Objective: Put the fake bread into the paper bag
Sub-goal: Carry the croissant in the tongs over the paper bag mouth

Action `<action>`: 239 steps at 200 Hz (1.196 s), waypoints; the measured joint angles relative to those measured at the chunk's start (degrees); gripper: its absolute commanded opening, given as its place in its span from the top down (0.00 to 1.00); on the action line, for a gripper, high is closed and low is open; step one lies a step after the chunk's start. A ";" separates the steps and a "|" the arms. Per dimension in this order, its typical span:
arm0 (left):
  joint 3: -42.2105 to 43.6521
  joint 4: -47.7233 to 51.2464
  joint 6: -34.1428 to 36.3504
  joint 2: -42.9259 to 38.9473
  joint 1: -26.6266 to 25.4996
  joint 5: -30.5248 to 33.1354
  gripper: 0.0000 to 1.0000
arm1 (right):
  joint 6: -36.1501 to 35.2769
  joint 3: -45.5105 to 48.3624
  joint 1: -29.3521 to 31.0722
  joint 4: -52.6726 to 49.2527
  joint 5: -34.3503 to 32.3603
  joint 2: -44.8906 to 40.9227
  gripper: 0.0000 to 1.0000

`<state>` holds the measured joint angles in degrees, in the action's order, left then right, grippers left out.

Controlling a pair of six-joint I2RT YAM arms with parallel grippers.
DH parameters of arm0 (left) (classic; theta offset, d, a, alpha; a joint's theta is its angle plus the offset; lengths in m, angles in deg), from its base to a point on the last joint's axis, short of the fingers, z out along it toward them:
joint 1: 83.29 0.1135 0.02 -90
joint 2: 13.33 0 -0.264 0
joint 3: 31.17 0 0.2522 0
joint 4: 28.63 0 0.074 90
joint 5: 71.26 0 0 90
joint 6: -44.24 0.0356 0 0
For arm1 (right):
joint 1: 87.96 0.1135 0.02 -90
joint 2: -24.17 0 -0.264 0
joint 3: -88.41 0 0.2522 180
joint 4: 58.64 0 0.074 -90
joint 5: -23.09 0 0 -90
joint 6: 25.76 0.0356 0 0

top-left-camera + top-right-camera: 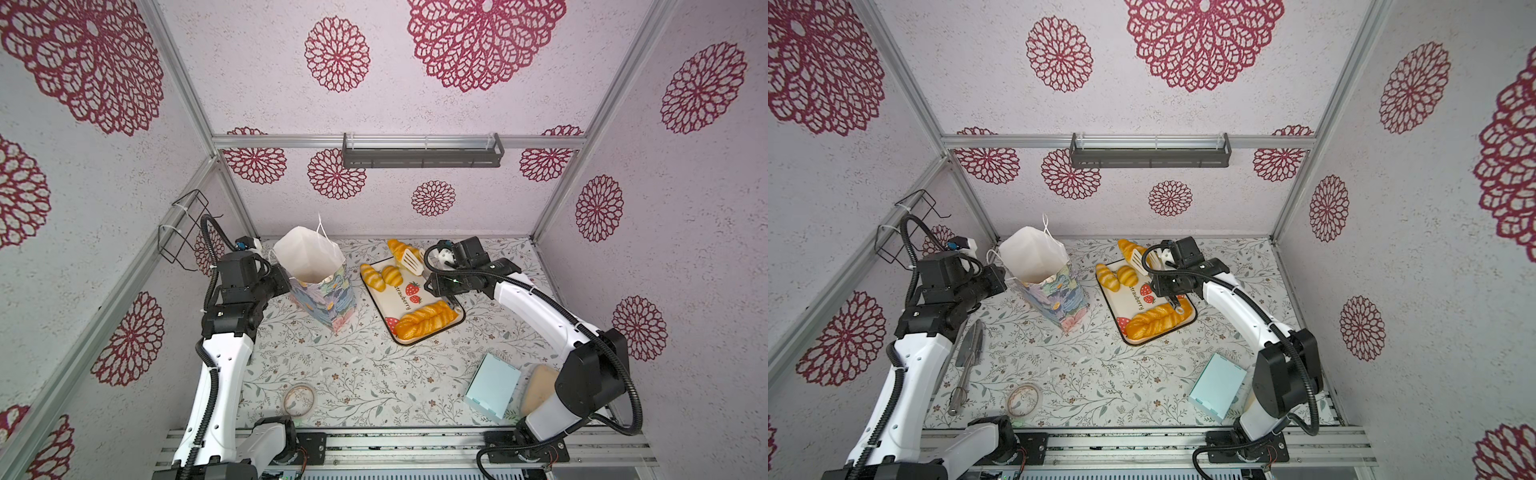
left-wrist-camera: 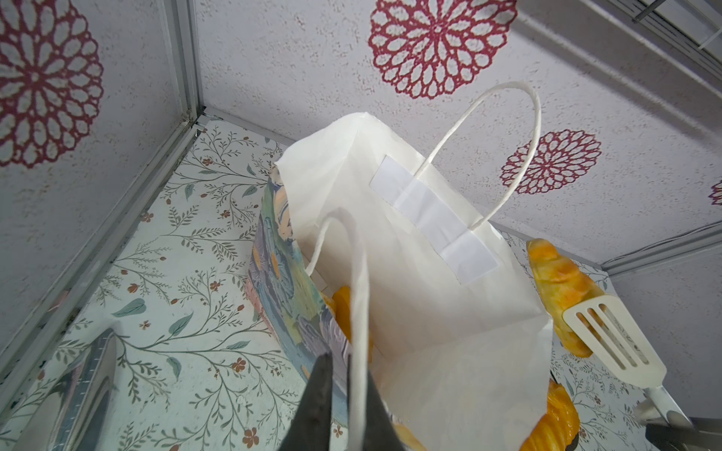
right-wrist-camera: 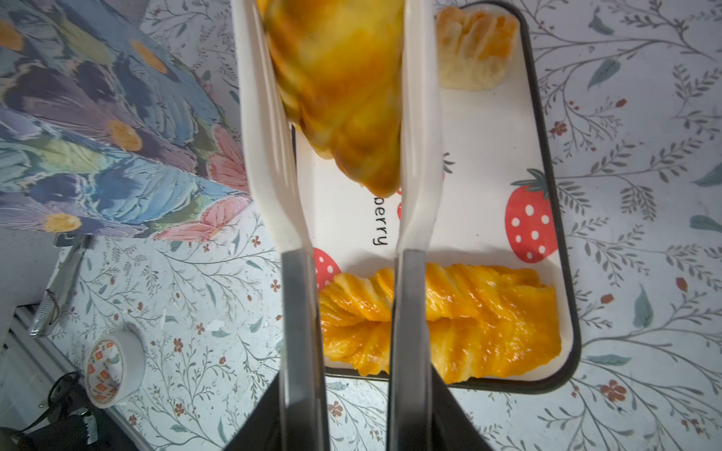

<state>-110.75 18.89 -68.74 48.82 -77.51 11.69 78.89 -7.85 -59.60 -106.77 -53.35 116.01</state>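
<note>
The left gripper (image 2: 345, 371) is pinched almost closed on the string handle (image 2: 359, 296) of the paper bag (image 1: 322, 291); only the left wrist view shows orange bread (image 2: 340, 308) inside the bag, just beyond those jaws; the right gripper (image 3: 357, 390), partly closed, clamps tongs (image 3: 416, 156) whose blades squeeze a croissant (image 3: 340, 78); the braided loaf (image 3: 480, 312) lies on the strawberry tray (image 3: 484, 168) below those jaws; vine-printed tabletop (image 1: 353, 374), rosette-patterned walls (image 1: 249, 83).

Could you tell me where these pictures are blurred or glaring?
Right wrist view: the golden croissant in the white slotted tongs is smeared, while the long braided loaf on the strawberry-printed tray is sharp with white glints. Left wrist view: the left gripper, shut on the floral paper bag's string handle, is dark and blurred. Both top views: aluminium frame posts splay outward.
</note>
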 measured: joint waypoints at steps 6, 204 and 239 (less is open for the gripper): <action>0.00 0.00 0.00 0.00 0.00 0.00 0.87 | 0.00 -0.26 0.26 0.02 0.22 -0.15 0.57; 0.00 0.00 0.00 0.00 0.00 0.00 0.87 | -1.84 -5.90 7.85 -0.26 3.65 -2.51 0.57; 0.00 0.00 0.00 0.00 0.00 0.00 0.87 | -2.73 -7.30 8.92 -0.79 4.63 -2.51 0.56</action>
<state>-110.75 18.89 -68.74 48.82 -77.51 11.69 76.16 -15.15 -50.69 -107.55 -48.72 113.49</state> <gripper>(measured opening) 0.130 0.438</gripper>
